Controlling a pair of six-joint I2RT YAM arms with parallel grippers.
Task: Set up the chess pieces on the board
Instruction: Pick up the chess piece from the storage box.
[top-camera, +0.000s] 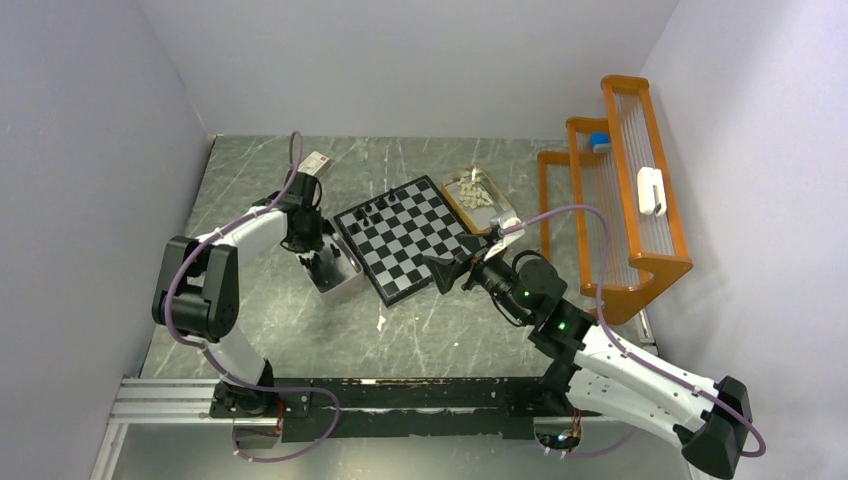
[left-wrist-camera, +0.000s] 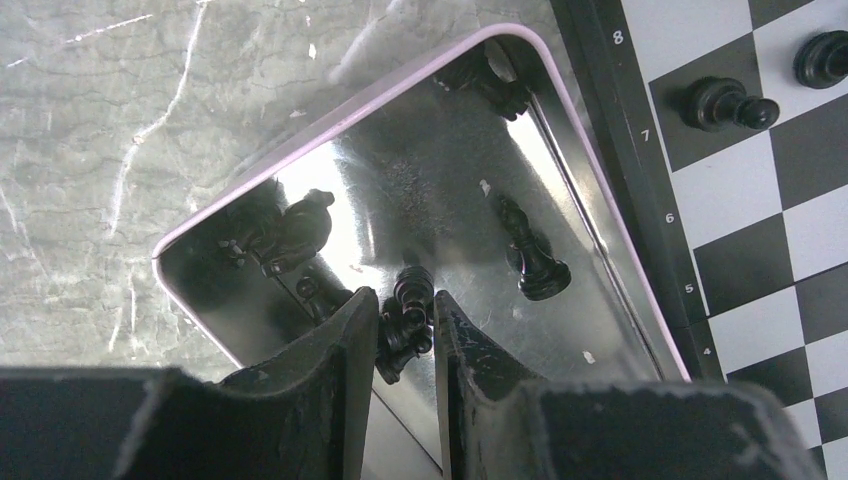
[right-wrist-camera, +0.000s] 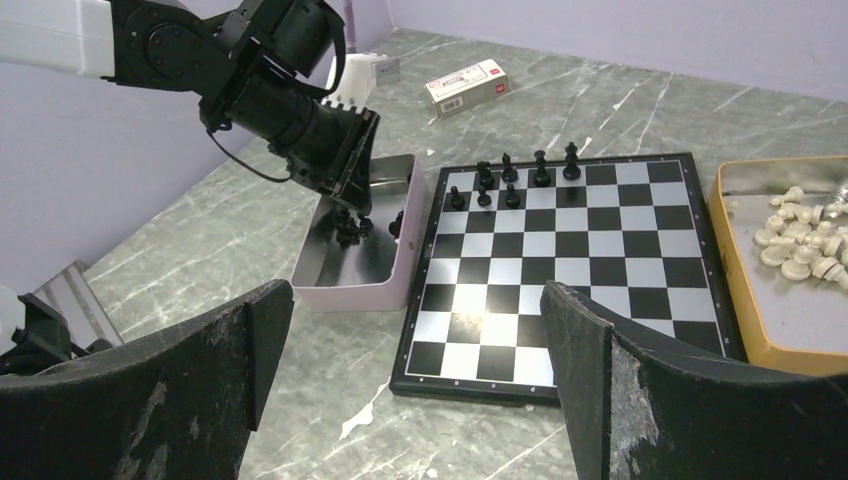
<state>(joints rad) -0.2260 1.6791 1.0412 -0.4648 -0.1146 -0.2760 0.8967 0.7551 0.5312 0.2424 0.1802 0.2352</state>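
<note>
The setup is in its early part. Seven black chess pieces (right-wrist-camera: 541, 166) stand on the board (right-wrist-camera: 560, 262), bunched in the corner nearest the left hand (left-wrist-camera: 404, 330); every other square is bare. That hand is down inside the pink-rimmed tin (right-wrist-camera: 350, 296), which sits on the worktop (top-camera: 440, 330) just beside the board's edge. It is still closing on one small black piece (left-wrist-camera: 412, 290); whether the piece is clear of the tin floor I cannot tell. A few loose black pieces (left-wrist-camera: 535, 258) lie in the tin ahead of and beside that hand. The right hand (right-wrist-camera: 415, 310) hangs released and holds nothing, with the board straight ahead of its fingers. Off to its right, the cream-white pieces (right-wrist-camera: 795, 235) sit heaped in the tan tray (right-wrist-camera: 737, 270), none of them on the board. By my reading, most of the black set and all of the white set are not yet placed.
</note>
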